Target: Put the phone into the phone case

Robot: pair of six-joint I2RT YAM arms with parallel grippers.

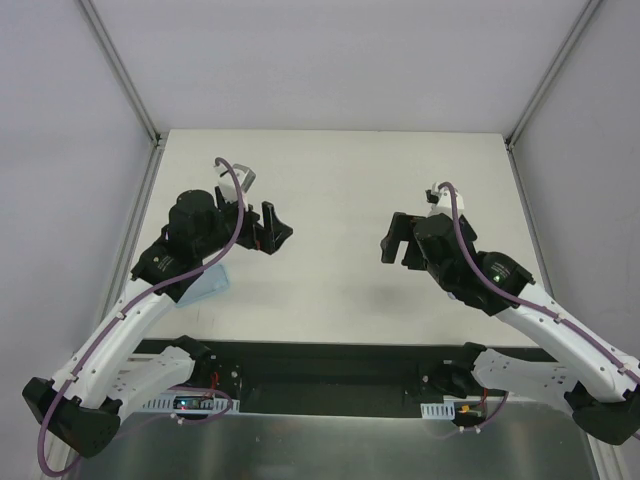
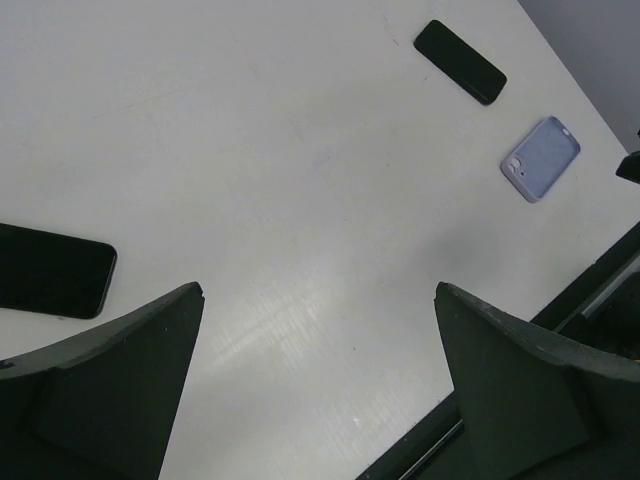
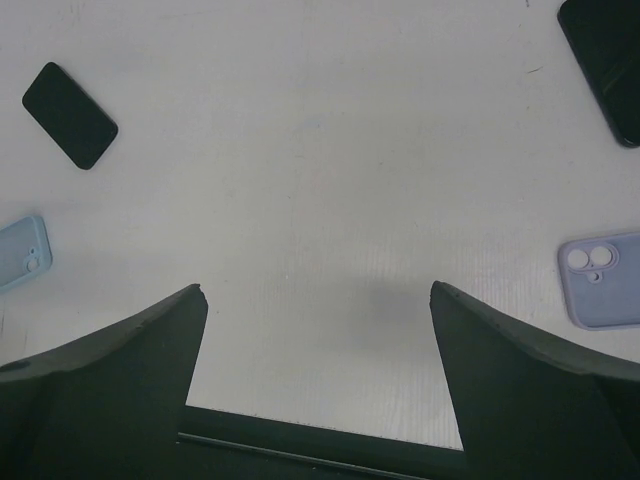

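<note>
A: From above, left gripper [image 1: 272, 228] and right gripper [image 1: 395, 241] both hang spread, empty; blue case [image 1: 212, 284] lies near-left
B: Left wrist: phone [image 2: 460, 62] near lilac case [image 2: 540, 158]
A: Right wrist: second phone [image 3: 70, 115] too, so a mismatched pair may not seat

White table [image 1: 340, 180] boxed in by grey walls [image 1: 60, 150] at the left, back and right, with metal frame posts [image 1: 125, 70] at the back corners. The left hand [image 1: 278, 232] and right hand [image 1: 392, 240], fingers spread wide, face each other well apart, and the strip of table between them is open to pass. Low, flat obstacles lie on either side. On the left are a light blue case [image 1: 212, 283] under the left arm and the left phone [image 3: 70, 116] near it. On the right are a lavender case [image 3: 603, 280] and the right phone [image 3: 605, 65]. A dark rail [image 1: 330, 350] edges the near side.
</note>
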